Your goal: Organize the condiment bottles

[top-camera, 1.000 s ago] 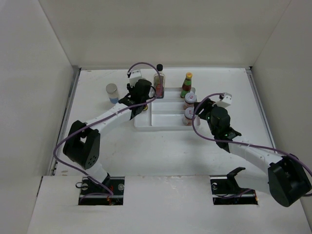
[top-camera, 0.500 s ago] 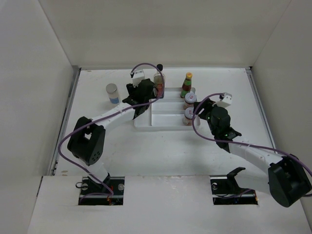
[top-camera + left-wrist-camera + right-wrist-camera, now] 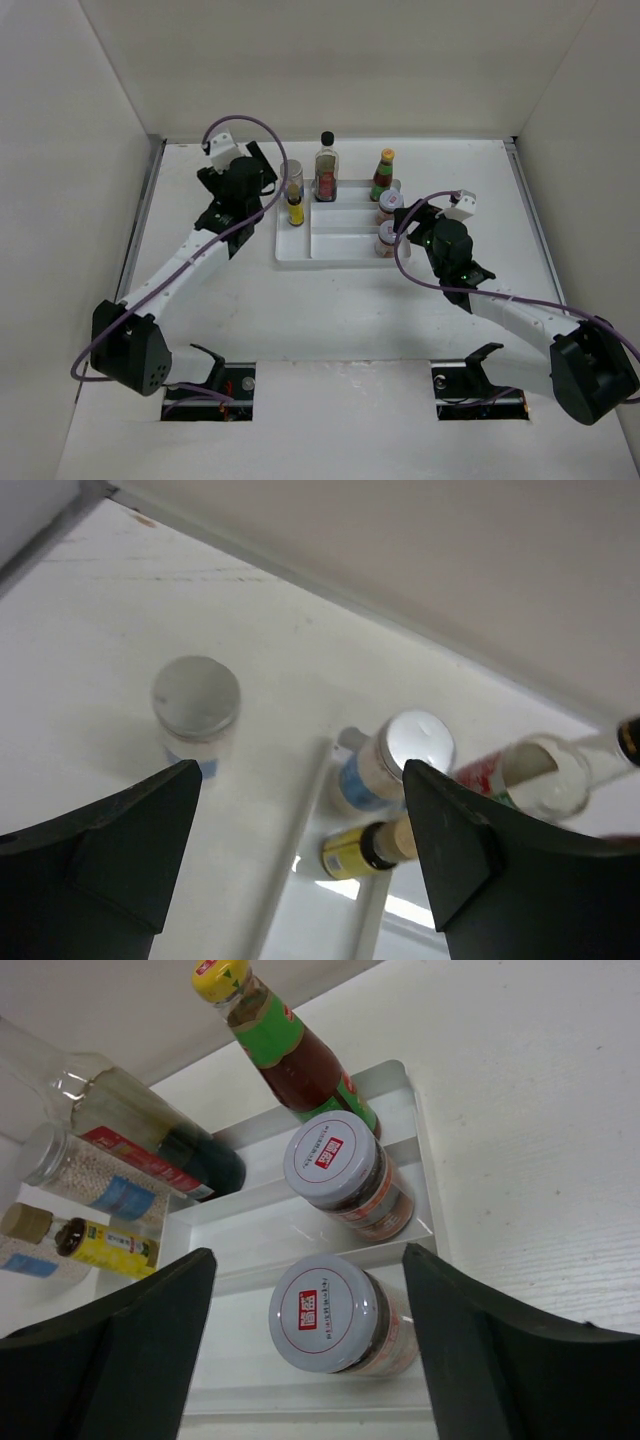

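Note:
In the white tray (image 3: 300,255) stand a grey-lidded blue-labelled jar (image 3: 293,176), a tiny yellow bottle (image 3: 295,212), a tall clear black-capped bottle (image 3: 326,172), a yellow-capped sauce bottle (image 3: 384,172) and two pale-lidded reddish jars (image 3: 390,205) (image 3: 386,237). My left gripper (image 3: 245,175) hangs open left of the tray and hides what is beneath it. The left wrist view shows a second grey-lidded jar (image 3: 195,710) on the table, ahead of the left finger. My right gripper (image 3: 310,1360) is open above and to the right of the near reddish jar (image 3: 330,1325), with its fingers apart from the glass.
White walls close in the table on three sides, and the back wall (image 3: 330,70) rises just behind the tray. The left wall's foot (image 3: 140,230) runs close to the left arm. The tray's middle compartments (image 3: 250,1250) hold nothing.
My left gripper has opened and swung left and back off the tray, uncovering the grey-lidded jar and the tiny yellow bottle. My right gripper's fingers have spread wider above and to the right of the near reddish jar.

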Controlling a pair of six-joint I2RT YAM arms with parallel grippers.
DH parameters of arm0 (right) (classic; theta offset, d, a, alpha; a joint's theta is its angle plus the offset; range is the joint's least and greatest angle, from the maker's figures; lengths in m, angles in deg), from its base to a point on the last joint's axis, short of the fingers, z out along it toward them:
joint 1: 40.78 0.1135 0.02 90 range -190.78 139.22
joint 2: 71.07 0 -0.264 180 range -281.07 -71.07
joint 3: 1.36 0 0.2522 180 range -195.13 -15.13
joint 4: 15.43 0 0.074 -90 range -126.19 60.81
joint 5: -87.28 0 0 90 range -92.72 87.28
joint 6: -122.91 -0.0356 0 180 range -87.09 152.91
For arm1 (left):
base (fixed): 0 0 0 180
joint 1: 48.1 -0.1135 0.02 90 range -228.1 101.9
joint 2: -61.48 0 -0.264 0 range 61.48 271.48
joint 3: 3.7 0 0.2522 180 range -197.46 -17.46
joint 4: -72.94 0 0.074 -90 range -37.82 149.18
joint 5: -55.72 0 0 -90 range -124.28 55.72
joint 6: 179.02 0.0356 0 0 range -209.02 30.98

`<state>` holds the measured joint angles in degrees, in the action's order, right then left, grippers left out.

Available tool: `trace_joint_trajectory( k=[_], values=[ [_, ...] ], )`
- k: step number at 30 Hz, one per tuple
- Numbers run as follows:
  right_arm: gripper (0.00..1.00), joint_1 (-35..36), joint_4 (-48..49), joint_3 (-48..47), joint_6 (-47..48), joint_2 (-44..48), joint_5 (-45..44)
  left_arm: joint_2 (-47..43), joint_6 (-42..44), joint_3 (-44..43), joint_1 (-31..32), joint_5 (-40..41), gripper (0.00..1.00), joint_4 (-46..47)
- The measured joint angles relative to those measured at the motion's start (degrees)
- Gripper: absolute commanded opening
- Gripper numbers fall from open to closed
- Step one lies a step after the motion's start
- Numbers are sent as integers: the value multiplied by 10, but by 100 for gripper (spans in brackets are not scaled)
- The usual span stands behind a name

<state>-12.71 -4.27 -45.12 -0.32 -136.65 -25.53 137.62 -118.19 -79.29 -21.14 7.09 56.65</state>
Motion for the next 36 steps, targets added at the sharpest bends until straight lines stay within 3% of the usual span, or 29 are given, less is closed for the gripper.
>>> trace_joint_trajectory(
  k=[4,10,19,25,29,36],
  values=[
    [100,0,0,0,0,0,0,13,-11,-1,-63,-2,88,-20],
    [100,0,0,0,0,1,1,110,-15,-30,-122,-38,89,-52],
    [100,-5,1,17,0,28,-6,188,-12,-86,-142,-83,86,-63],
    [100,-19,19,63,-3,106,-30,202,-12,-97,-142,-83,74,-59],
    [100,-33,33,71,-14,128,-38,212,-12,-97,-143,-83,73,-59],
    [100,-63,39,104,-46,162,-42,213,-8,-81,-148,-75,41,-31]
  ],
)
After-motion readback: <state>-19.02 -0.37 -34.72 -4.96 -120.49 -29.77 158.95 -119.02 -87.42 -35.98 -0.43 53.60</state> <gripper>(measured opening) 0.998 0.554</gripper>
